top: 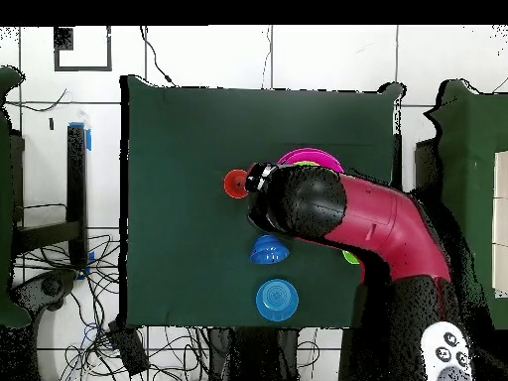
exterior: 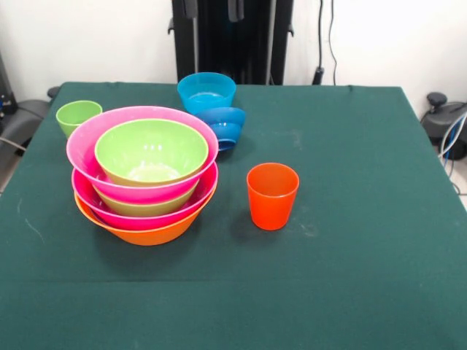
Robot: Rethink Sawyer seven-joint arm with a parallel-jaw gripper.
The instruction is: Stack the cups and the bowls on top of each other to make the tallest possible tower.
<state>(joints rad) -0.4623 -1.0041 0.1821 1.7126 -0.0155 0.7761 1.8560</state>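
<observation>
Your tower (exterior: 146, 182) sits on the green cloth table (exterior: 350, 277): glossy round bowls nested with the wide orange bowl (exterior: 146, 232) lowest, then pink, green, pink and a green bowl (exterior: 151, 151) on top. The tapered orange-red cup (exterior: 272, 195) stands apart beside it. The light green cup (exterior: 77, 115) and two blue bowls (exterior: 206, 92) sit behind. Overhead, the arm (top: 367, 223) covers the pile; the gripper's jaws stand open.

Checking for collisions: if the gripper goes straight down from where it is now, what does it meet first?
Hard to say: the gripper shows from overhead, between the orange cup and the tower. Probably bare table or the tower's rim; the gripper is well above the table.
</observation>
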